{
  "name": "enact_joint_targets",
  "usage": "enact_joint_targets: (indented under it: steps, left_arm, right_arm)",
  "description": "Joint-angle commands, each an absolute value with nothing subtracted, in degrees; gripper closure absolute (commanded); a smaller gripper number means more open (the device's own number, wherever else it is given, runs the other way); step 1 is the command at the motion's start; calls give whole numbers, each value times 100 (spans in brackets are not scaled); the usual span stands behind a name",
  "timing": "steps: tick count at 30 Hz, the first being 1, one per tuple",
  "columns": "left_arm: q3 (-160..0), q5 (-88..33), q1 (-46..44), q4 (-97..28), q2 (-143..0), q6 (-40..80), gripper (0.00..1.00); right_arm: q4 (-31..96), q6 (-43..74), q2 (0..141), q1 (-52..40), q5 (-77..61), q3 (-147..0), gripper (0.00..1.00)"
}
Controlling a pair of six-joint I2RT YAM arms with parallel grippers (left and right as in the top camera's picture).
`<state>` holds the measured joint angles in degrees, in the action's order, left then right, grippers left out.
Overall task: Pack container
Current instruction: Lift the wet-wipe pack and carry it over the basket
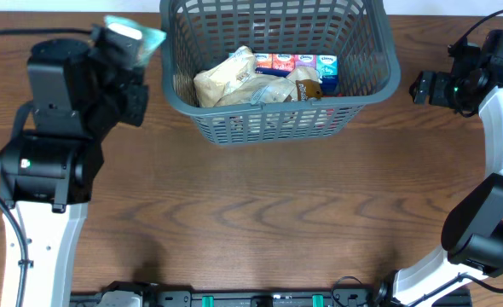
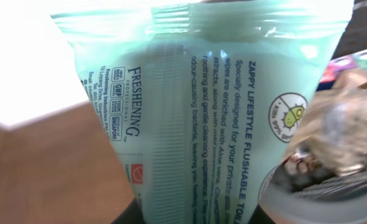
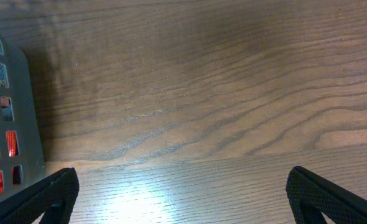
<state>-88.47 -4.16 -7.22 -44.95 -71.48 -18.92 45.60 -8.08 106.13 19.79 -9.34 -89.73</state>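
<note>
Two fingers of the left gripper (image 1: pixel 115 47) are clamping a mint-green wipes packet (image 2: pixel 196 112), held in the air just left of the container (image 1: pixel 273 126), with the arm rising upright behind. The right gripper (image 1: pixel 420 87) is hanging just right of the container, its fingers (image 3: pixel 53 193) spreading wide apart over bare worktop (image 3: pixel 221 93). The container is sitting between both grippers, holding beige packets (image 1: pixel 226 83) and a row of small colourful packs (image 1: pixel 301 62). Only the left wrist view is showing the packet's print.
</note>
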Motion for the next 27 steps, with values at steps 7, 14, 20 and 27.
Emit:
enact_joint_targets:
  steps: [7, 14, 20, 27]
  left_arm:
    - [-10519, -405, -1535, -4484, -8567, -2705, 87]
    - [-11858, -410, -1999, -4491, -9786, -3138, 90]
    - [-12302, -456, -2464, -4261, -10420, -3649, 92]
    - [-12302, -484, -2821, -3894, -10919, -3640, 94]
  right_arm:
    - [4587, -735, 10597, 1994, -926, -8958, 1]
    - [4613, -735, 10597, 1994, -947, -8958, 1]
    - [4650, -733, 10597, 1994, -947, -8958, 1]
    - [4698, -733, 10597, 1994, -969, -8958, 1]
